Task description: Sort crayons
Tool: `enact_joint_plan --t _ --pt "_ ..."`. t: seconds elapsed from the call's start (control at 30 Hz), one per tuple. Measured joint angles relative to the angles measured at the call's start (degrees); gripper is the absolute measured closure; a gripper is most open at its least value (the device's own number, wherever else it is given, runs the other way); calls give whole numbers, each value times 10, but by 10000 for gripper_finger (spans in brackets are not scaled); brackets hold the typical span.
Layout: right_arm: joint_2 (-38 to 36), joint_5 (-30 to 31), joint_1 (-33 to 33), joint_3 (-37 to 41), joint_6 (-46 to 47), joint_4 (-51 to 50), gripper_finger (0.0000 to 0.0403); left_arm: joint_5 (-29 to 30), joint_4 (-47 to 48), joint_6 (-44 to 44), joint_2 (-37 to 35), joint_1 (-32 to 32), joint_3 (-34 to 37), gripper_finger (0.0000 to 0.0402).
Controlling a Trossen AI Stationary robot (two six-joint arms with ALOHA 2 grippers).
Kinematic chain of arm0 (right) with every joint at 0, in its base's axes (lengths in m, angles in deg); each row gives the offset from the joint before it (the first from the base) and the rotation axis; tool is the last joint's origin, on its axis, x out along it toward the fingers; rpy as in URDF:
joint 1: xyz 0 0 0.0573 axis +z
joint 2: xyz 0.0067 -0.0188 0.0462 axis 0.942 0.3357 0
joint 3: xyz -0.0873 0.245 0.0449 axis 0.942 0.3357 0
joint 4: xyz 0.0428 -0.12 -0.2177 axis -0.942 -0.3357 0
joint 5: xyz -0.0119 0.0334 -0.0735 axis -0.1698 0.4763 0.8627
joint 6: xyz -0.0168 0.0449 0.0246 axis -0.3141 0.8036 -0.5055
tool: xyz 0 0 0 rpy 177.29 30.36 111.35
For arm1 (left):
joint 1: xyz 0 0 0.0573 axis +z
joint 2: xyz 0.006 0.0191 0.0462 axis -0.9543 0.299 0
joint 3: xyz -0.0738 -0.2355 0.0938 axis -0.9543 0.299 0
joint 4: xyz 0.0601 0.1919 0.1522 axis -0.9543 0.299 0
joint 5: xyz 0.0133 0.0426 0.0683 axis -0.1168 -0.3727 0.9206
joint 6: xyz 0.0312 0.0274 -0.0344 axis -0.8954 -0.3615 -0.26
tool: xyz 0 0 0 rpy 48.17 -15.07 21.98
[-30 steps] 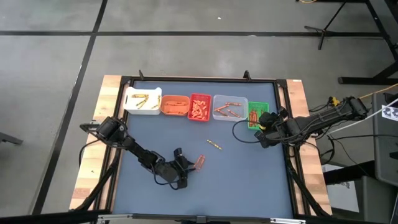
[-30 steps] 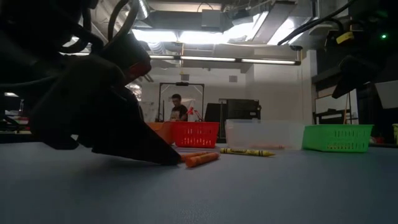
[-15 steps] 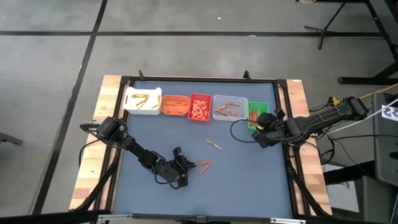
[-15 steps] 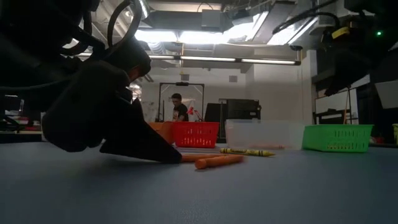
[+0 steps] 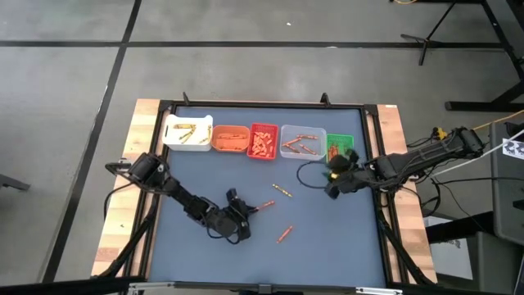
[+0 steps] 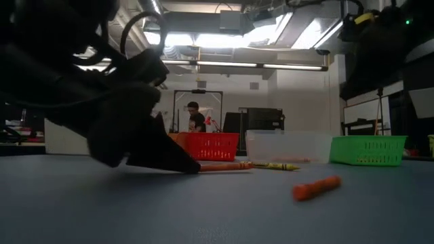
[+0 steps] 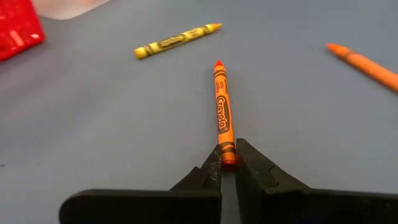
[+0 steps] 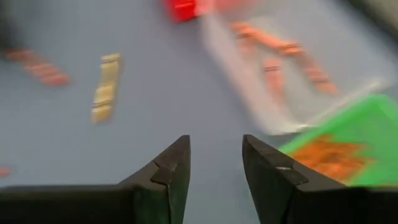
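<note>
The orange crayon (image 7: 222, 118) has its butt end visible between the left gripper's (image 7: 227, 163) closed fingertips.

Orange-red crayon (image 7: 221, 112) lies flat, blunt end pinched.

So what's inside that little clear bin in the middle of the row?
The clear bin holds a handful of orange-red crayons lying loose and crossed over each other. Whether any lie hidden beneath those cannot be told from above.
</note>
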Motion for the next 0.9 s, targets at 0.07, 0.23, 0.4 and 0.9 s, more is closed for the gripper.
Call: enact_joint_plan --t 0.07,0.23,0.4,0.9 --pt "0 -56 0 0 -26 35 259 1 -3 6 0 7 0 395" --pt "27 -194 1 0 -101 130 259 2 -5 25 0 22 0 396" --pt "91 -305 11 0 -182 247 259 2 -8 34 0 35 0 396" --pt "276 -390 128 0 -393 499 259 0 -14 33 0 54 0 396"
